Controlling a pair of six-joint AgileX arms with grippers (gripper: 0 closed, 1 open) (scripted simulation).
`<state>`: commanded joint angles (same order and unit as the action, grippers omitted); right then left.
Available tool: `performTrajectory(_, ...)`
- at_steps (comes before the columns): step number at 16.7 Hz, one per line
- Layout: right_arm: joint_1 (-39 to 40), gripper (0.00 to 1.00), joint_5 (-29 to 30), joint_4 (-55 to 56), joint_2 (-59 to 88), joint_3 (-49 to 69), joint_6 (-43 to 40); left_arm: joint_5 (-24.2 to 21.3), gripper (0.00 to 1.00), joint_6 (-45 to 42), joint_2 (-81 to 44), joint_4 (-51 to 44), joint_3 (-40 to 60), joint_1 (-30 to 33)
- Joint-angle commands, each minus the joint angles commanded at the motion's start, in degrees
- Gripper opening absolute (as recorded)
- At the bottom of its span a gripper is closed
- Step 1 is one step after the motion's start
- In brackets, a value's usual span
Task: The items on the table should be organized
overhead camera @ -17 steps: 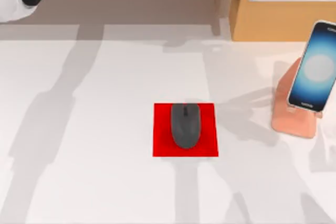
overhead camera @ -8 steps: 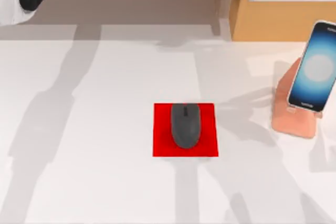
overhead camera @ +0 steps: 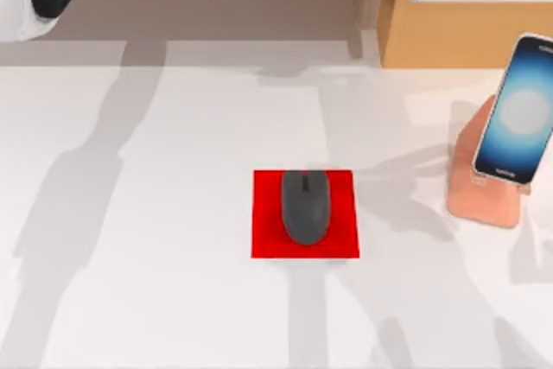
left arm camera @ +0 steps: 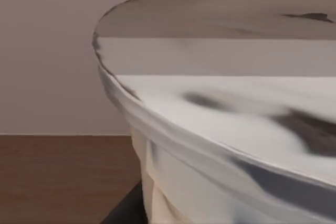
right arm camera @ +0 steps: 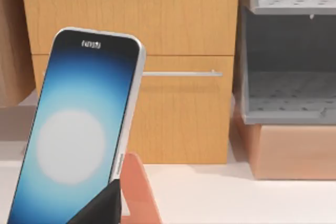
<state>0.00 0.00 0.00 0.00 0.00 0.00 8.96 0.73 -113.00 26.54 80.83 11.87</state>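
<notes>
The mouse (overhead camera: 305, 206) sat on the red mat (overhead camera: 263, 244) mid-tabletop (overhead camera: 155, 257), the phone (overhead camera: 518, 110) leaned on its stand (overhead camera: 484, 196) at the right. My cup (left arm camera: 220, 129) was up close by my left arm; I could not tell either gripper's grip.

One dark grey mouse (overhead camera: 305, 206) is sitting on one red mat (overhead camera: 263, 244). One smartphone (overhead camera: 519, 110) is leaning on one pink stand (overhead camera: 484, 200). One white-lidded cup (left arm camera: 220, 108) is showing, one wooden cabinet (overhead camera: 467, 28), and one white table (overhead camera: 155, 257) is carrying everything.
</notes>
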Motion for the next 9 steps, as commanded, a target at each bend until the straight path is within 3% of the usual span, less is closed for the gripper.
performTrajectory(3,0.0,1.00,0.0,0.0,0.0,0.0,0.0,0.0,0.98,0.0,0.0,0.0,0.0,0.0)
performTrajectory(9,0.0,1.00,0.0,0.0,0.0,0.0,0.0,0.0,1.00,0.0,0.0,0.0,0.0,0.0)
